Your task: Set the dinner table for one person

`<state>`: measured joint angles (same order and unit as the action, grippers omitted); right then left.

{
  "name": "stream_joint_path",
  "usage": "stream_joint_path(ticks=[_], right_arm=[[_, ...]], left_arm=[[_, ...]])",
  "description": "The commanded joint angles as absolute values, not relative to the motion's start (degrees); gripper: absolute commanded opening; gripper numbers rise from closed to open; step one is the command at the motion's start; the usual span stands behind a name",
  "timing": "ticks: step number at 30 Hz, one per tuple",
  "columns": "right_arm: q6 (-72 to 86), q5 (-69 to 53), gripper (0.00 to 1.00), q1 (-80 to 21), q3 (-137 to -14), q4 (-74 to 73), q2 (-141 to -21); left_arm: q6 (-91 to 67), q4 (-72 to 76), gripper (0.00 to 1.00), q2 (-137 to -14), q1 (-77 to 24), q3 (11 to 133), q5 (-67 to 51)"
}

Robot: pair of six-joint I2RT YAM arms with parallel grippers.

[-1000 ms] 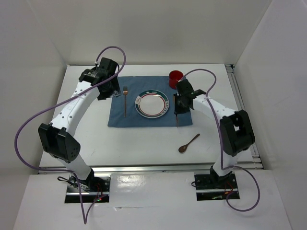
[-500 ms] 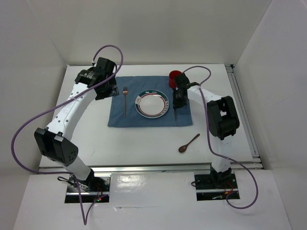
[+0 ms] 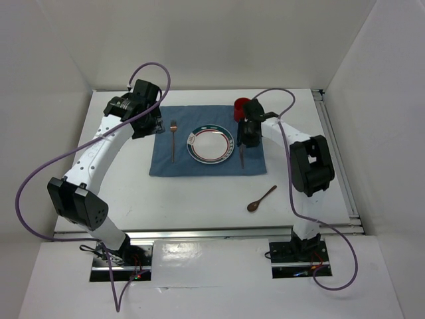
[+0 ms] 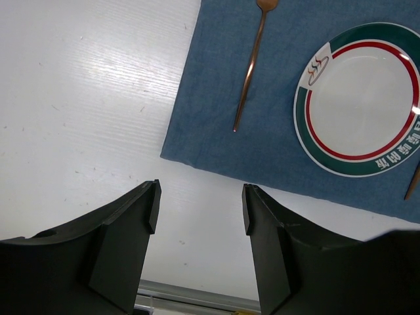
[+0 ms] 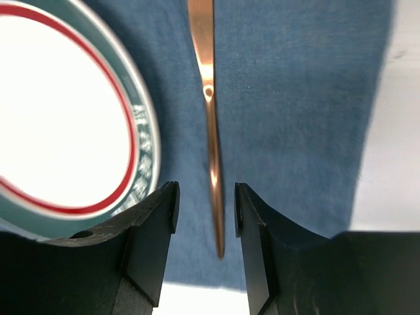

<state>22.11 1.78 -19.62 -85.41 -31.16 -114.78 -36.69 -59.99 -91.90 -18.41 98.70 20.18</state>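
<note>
The table (image 3: 199, 199) lies under everything, a wide white top with a rail on its right and near edges, and on it the mat (image 3: 166, 163) carries the plate (image 3: 210, 143) at its middle, the fork (image 3: 173, 141) to the left and the knife (image 3: 242, 158) just right of the plate. The right gripper (image 5: 203, 203) straddles the knife with its jaws parted and a sliver of mat showing on each side, so it grips nothing. We judge this to be the delicate point. If the arm rises at a slant, a finger could catch the knife and skew it or push it against the plate's rim. The cup (image 3: 243, 106) stands just behind that wrist, and a careless retreat could tip it. The spoon (image 3: 261, 199) lies off the mat on bare table, well apart from the setting. It looks thin and low on a slick surface, so we expect it could skid away under closing fingers. The strip of mat right of the knife is narrow, and a loose placement could nudge the knife. The left gripper (image 4: 200, 197) hangs slack and empty by the mat's left edge, near the fork.
</note>
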Motion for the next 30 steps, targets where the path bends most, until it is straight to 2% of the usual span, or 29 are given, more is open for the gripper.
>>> stream_joint_path(ticks=[1,7,8,10,11,15,16,17,22,30], right_arm=[[23.6,4.7,0.50,-19.8,-84.7,-31.6,-106.3],[26.9,6.9,0.50,-17.9,-73.0,-35.8,-91.7],[27.5,6.9,0.54,-17.4,-70.4,-36.6,-87.1],[29.9,5.3,0.70,-17.4,-62.3,-39.4,-82.5],[31.1,4.5,0.75,-17.4,-57.5,-40.4,-77.9],[37.2,-3.6,0.86,-17.9,-47.0,-42.7,-67.6],[40.1,-6.0,0.86,-17.9,-45.1,-42.2,-66.4],[41.4,-7.3,0.90,-17.9,-43.3,-41.7,-65.4],[44.8,-12.1,0.91,-19.2,-35.9,-36.8,-66.1],[44.8,-17.1,0.94,-24.6,-35.1,-27.9,-75.9]], left_arm=[[-37.3,-59.8,0.70,-91.2,-18.5,99.1,19.2],[-36.7,-58.6,0.70,-91.2,-18.5,98.5,18.5],[-36.1,-58.6,0.70,-90.7,-18.5,98.5,18.5],[-36.1,-58.0,0.70,-90.7,-18.5,97.8,18.5],[-36.1,-58.0,0.70,-90.7,-18.5,97.8,17.8],[-35.5,-57.5,0.70,-90.7,-18.5,97.2,17.2],[-35.5,-57.0,0.70,-90.7,-18.5,97.2,16.7],[-35.5,-57.0,0.68,-90.7,-18.5,97.2,16.7],[-35.5,-56.3,0.68,-90.7,-18.5,96.6,16.1],[-35.5,-56.9,0.68,-90.2,-18.5,96.6,16.6]])
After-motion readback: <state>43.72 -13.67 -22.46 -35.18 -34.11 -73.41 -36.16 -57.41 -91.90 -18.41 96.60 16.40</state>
